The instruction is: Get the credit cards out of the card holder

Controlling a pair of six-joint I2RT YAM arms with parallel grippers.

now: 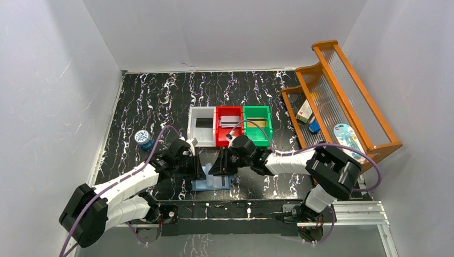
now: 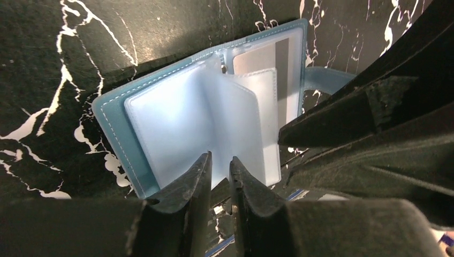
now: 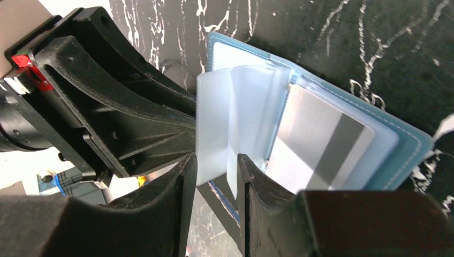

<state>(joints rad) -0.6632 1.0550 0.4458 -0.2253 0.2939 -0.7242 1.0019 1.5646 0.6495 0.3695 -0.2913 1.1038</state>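
I'm in the middle of the extraction step. The small blue bifold card holder (image 1: 213,183) lies open on the black white-veined table (image 1: 150,96), directly between my two hands, with its clear plastic pocket leaves (image 2: 182,123) fanned upward. One pale grey card with a dark stripe (image 3: 321,144) sits inside a pocket against the right cover; I see no other card in the holder from here.

My left hand (image 2: 219,160) is at the near edge of the leaves, its jaws drawn down to a narrow slit. I cannot tell whether it has a leaf pinched. My right hand (image 3: 214,163) has its jaws parted and pressing nothing, the edge of a clear leaf showing in the gap.

I reckon the next move calls for the left hand to pin the holder flat. The right hand then has to find the grey card's exposed edge and slide it straight out along the pocket. If it catches the slippery film instead, the whole holder may lift.
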